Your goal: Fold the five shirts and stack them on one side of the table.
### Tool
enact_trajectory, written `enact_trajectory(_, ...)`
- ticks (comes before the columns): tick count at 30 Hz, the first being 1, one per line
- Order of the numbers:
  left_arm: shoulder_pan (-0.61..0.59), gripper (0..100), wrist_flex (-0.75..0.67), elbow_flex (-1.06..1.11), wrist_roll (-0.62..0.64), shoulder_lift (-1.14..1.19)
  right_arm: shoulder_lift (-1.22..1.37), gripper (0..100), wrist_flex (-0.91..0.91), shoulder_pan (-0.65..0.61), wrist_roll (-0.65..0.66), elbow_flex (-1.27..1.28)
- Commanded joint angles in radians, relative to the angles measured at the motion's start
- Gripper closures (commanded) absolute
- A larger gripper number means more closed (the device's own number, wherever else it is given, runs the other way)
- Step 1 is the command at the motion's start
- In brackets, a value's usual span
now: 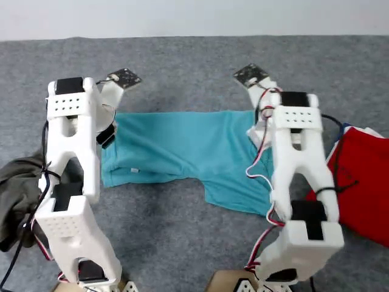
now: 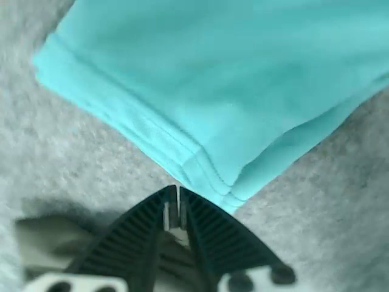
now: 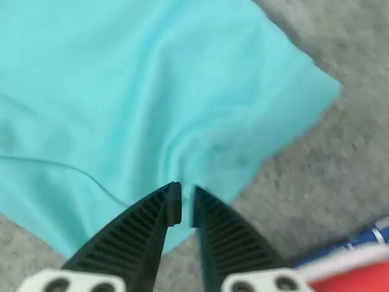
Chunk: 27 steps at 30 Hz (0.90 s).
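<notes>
You have the teal shirt lying wide across the middle of the worktop, between the two arms. Your left claw is closed, its fingers pressed together. The tips sit right at the hemmed corner on the shirt's left side, and you cannot tell whether any cloth is caught there. Your right claw is all but closed on the right part of the shirt, and the fabric puckers up into its tips. A red shirt lies bunched at the right edge of the worktop. A dark shirt lies crumpled at the left edge.
</notes>
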Motion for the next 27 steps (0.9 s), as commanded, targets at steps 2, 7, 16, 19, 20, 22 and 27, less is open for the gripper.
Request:
enact_trajectory(2,0.026,100,-0.049,0.038,0.086,-0.008,0.065,98.9,-0.088,-0.016,-0.012,-0.055)
enact_trajectory(7,0.068,100,-0.029,0.084,0.083,0.132,0.2,98.9,-0.219,0.031,-0.002,-0.058)
enact_trajectory(16,0.029,100,0.006,0.082,0.038,0.249,0.4,98.9,-0.2,0.162,-0.002,-0.333)
enact_trajectory(19,0.035,100,0.008,0.082,0.026,0.212,0.426,98.9,-0.104,0.148,-0.002,-0.45)
enact_trajectory(20,0.037,100,0.009,0.082,0.025,0.193,0.427,98.9,-0.074,0.137,-0.002,-0.476)
enact_trajectory(22,0.054,100,0.015,0.082,0.025,0.15,0.427,98.9,-0.019,0.111,-0.003,-0.525)
enact_trajectory(27,0.097,100,0.043,0.087,0.025,0.028,0.427,98.9,0.139,0.03,-0.006,-0.674)
